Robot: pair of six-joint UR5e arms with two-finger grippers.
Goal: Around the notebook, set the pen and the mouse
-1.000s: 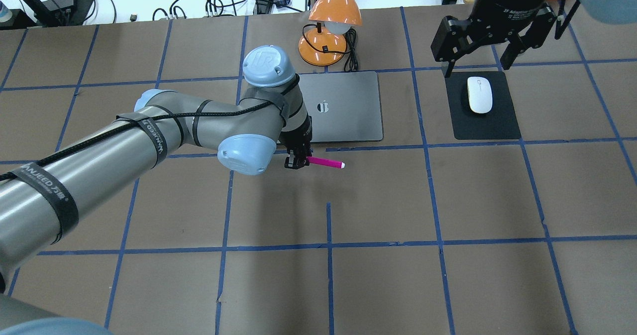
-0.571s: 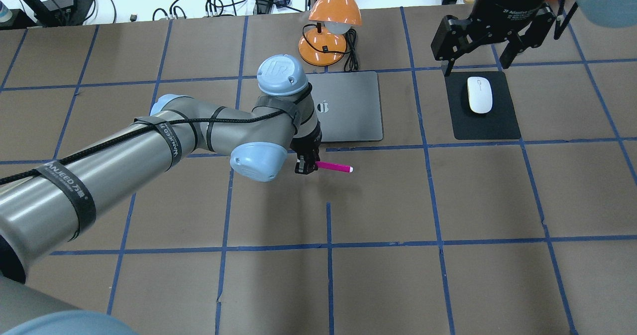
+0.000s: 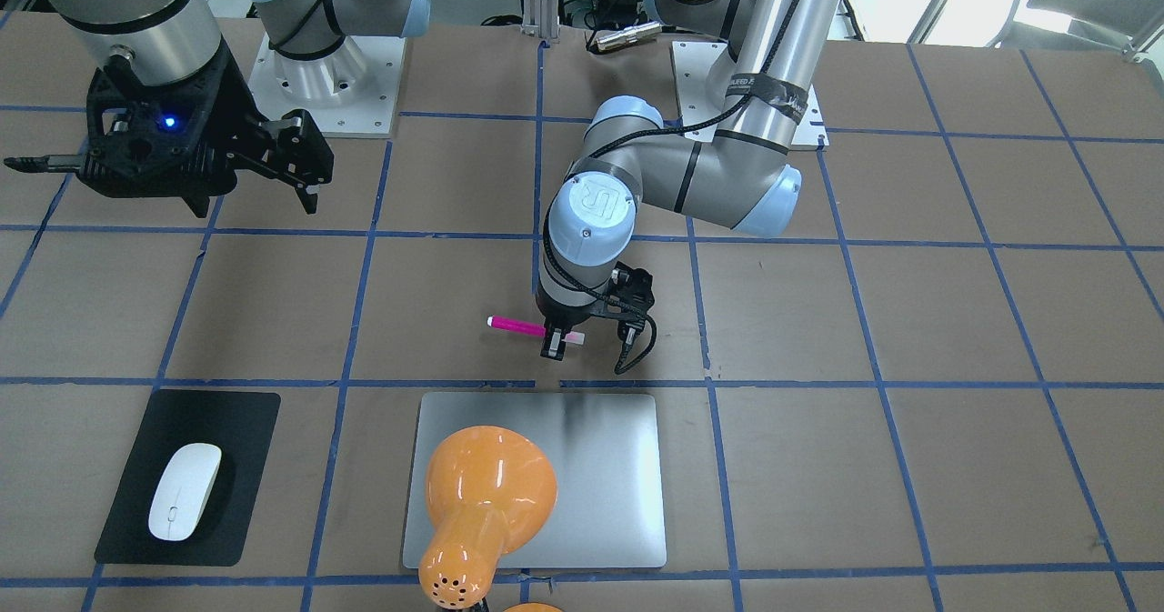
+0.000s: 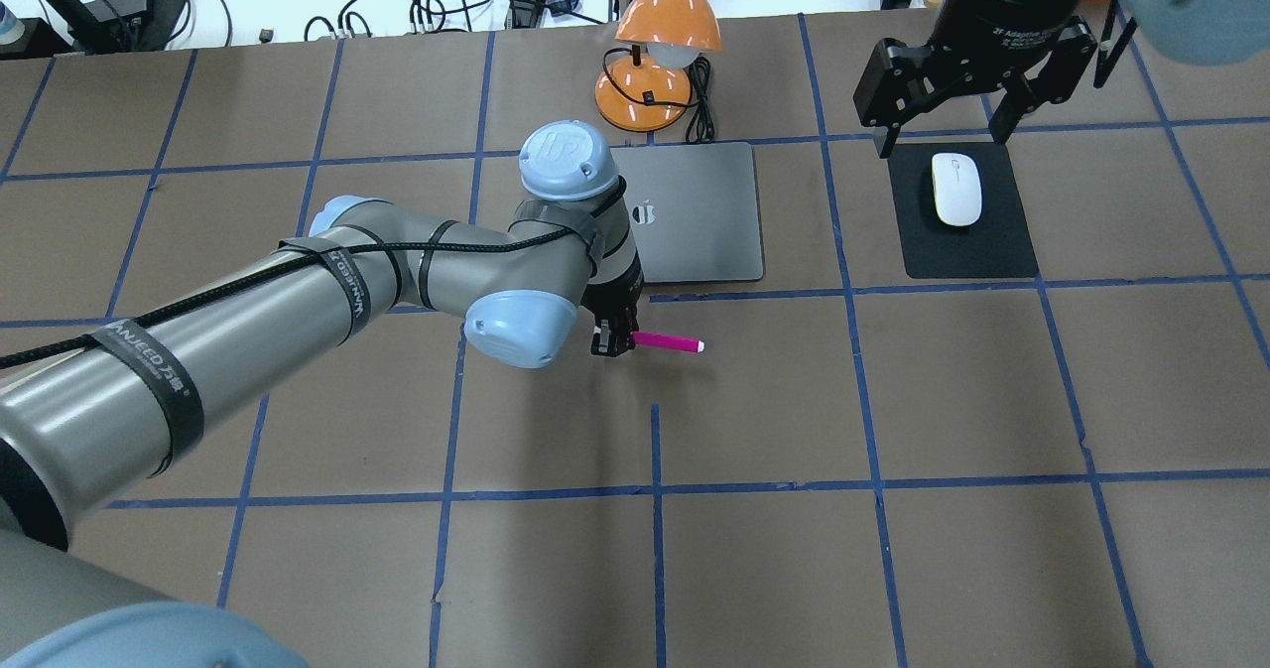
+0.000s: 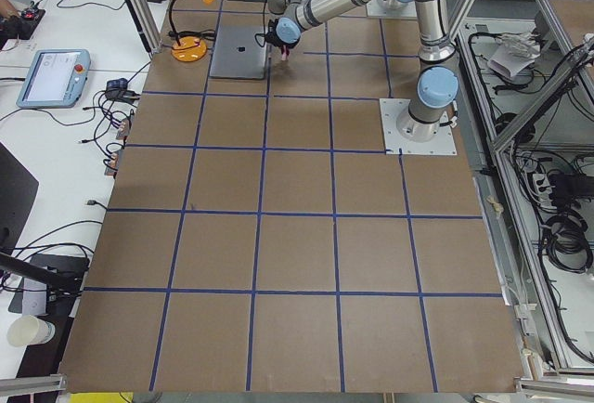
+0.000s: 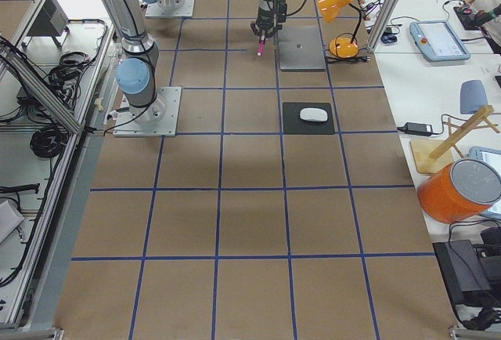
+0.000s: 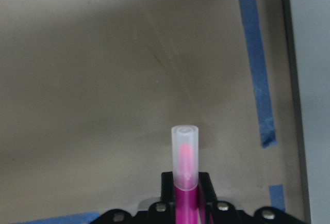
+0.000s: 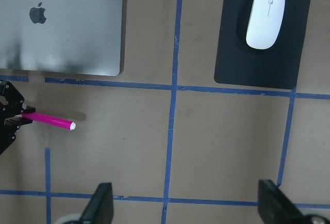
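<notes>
I'm pinching the pen (image 4: 670,341) by its end in the left pincer (image 4: 613,338), with the notebook (image 4: 695,211) just beyond it, for laying alongside. The right pincer (image 4: 938,140) is hanging spread, with the mouse (image 4: 956,189) well below.

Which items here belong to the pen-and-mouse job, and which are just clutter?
Job:
- slim bright-pink pen, gripped in the left end effector
- oval white computer mouse
- flat silver-grey metal notebook

Lying about:
- matte black rectangular mat under the mouse
- glossy orange desk lamp
</notes>
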